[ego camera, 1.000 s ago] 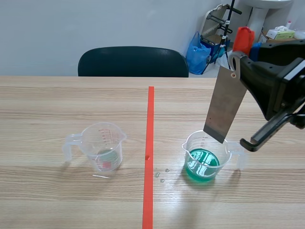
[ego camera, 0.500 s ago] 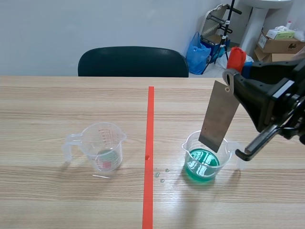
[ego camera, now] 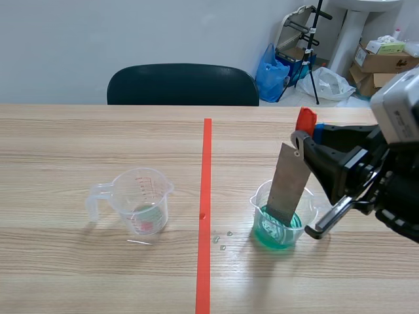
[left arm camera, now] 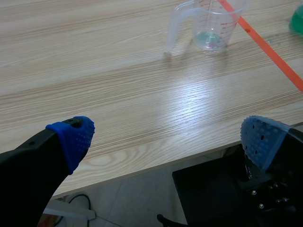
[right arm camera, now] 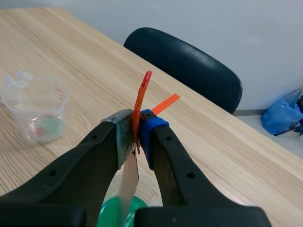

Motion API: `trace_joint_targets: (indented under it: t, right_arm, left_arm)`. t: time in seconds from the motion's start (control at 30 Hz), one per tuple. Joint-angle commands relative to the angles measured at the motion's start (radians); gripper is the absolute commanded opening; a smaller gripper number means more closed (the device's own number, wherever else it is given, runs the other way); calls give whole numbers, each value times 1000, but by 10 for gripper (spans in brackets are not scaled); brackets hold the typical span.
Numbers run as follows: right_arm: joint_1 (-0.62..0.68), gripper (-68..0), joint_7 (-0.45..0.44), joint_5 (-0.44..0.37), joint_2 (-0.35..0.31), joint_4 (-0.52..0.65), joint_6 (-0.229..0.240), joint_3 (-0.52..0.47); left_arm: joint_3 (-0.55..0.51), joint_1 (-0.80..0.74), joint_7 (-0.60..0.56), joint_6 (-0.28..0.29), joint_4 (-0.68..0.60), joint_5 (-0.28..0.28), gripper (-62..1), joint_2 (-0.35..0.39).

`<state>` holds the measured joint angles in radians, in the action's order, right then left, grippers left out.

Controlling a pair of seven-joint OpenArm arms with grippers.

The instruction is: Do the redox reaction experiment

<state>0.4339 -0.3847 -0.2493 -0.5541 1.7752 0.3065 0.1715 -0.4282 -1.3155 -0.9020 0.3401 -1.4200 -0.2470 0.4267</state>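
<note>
The grey metal plate [ego camera: 287,186] hangs tilted over the right-hand measuring cup [ego camera: 262,198], its upper end leaning toward the right arm and its lower end down inside the cup, reaching the green liquid [ego camera: 270,233] that fills the cup's bottom. A red tag [ego camera: 306,120] sticks up from the plate's top. The right gripper [ego camera: 302,139] comes in from the right, above and beside the cup, and its two fingers are closed tight on the plate's upper end. In the right wrist view the plate [right arm camera: 127,182] and the tag [right arm camera: 140,106] sit pinched between the fingers, a blue pad [right arm camera: 147,125] pressing on one side, with the green liquid [right arm camera: 111,215] directly below. This cup stands on the wooden table [ego camera: 98,131] just right of the tape line [ego camera: 206,196]. A few small droplets [ego camera: 222,240] lie on the table between the line and the cup. Well apart, left of the line, stands a second clear measuring cup [ego camera: 141,199] with red markings, its handle pointing away from the line and only a little liquid in its bottom. The left gripper [left arm camera: 165,137] hovers over the table's near edge, its blue-padded fingers [left arm camera: 75,137] spread wide with nothing between them, and the second cup [left arm camera: 210,23] is far ahead of it. Beyond the table are a dark chair [ego camera: 182,84], a blue bag [ego camera: 271,70] and cardboard boxes [ego camera: 383,59].
</note>
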Motion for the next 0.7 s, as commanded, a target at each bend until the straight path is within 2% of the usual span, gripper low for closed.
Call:
trace_joint_targets:
  t: [0.0, 0.33, 0.67]
  right_arm:
    - [-22, -662, -33, -3, 1, -5, -6, 4]
    - [-71, -662, -102, 19, 1, -141, -16, 78]
    - [-88, -662, -140, 41, 1, -204, -29, 85]
  left_arm:
    - [-12, -1, -18, -2, -11, -3, 14, -10]
    - [-12, -1, -18, -2, -11, -3, 14, -10]
    - [-12, -1, -17, -2, -11, -3, 14, -10]
